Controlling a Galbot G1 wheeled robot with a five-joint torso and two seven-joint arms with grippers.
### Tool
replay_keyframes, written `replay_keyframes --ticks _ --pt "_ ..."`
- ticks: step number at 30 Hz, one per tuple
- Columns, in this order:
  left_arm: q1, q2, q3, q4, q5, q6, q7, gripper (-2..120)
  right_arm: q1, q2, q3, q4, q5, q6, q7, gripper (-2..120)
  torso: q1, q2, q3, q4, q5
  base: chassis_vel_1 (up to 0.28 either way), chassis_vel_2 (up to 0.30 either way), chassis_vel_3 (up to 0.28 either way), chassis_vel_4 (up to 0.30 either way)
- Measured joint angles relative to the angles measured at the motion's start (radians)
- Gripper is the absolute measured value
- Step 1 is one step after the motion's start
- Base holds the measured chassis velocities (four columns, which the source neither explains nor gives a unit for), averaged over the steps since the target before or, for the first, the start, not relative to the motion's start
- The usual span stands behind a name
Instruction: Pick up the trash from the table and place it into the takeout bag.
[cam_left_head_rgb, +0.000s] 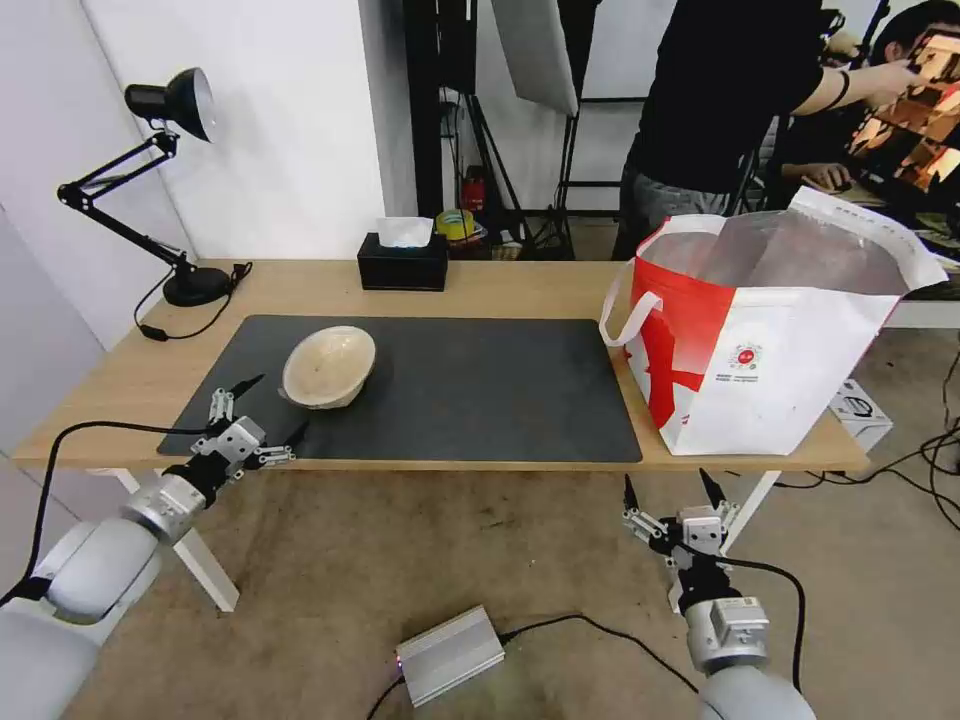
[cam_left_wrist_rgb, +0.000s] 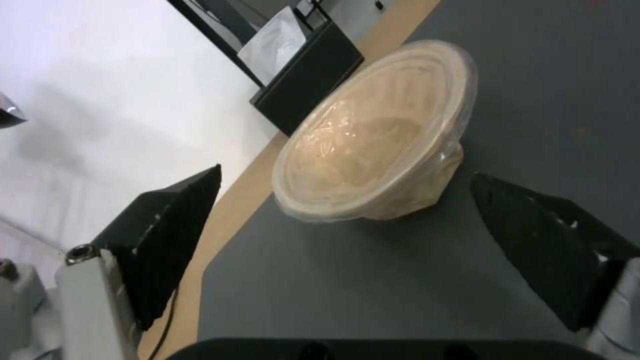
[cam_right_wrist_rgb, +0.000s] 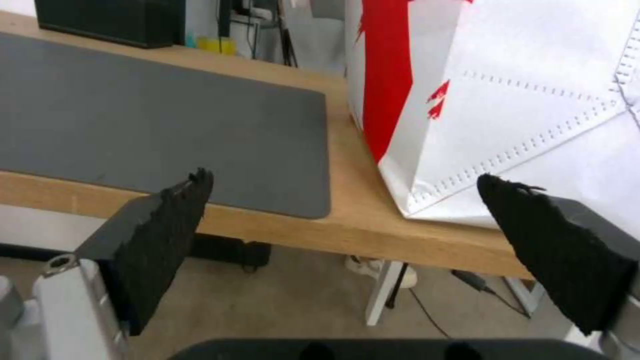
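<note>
A shallow beige paper-like bowl (cam_left_head_rgb: 329, 366) (cam_left_wrist_rgb: 377, 132), the trash in view, lies tilted on the dark grey mat (cam_left_head_rgb: 450, 390) of the light-wood table (cam_left_head_rgb: 520, 290). My left gripper (cam_left_head_rgb: 265, 407) (cam_left_wrist_rgb: 345, 185) hovers open at the mat's near left corner, just short of the bowl and not touching it. The white and red takeout bag (cam_left_head_rgb: 770, 330) (cam_right_wrist_rgb: 507, 100) stands open at the table's right end, foil lining showing. My right gripper (cam_left_head_rgb: 668, 490) (cam_right_wrist_rgb: 343, 182) is open and empty below the table's front edge, near the bag's corner.
A black tissue box (cam_left_head_rgb: 403, 262) sits at the table's back edge and a black desk lamp (cam_left_head_rgb: 165, 180) at the back left, its cable trailing on the wood. A silver power box (cam_left_head_rgb: 450, 655) lies on the floor. A person stands behind the bag.
</note>
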Motion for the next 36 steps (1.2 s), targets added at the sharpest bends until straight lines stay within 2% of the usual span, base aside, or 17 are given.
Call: replay_keyframes --ticks 36 --pt "-0.051 0.037 0.027 0.044 -0.017 0.002 0.0 100 0.03 -0.003 -0.022 -0.008 0.005 -0.025 -0.005 100 0.0 0.0 0.0 0.0 0.0 0.0 0.0 0.0 0.0"
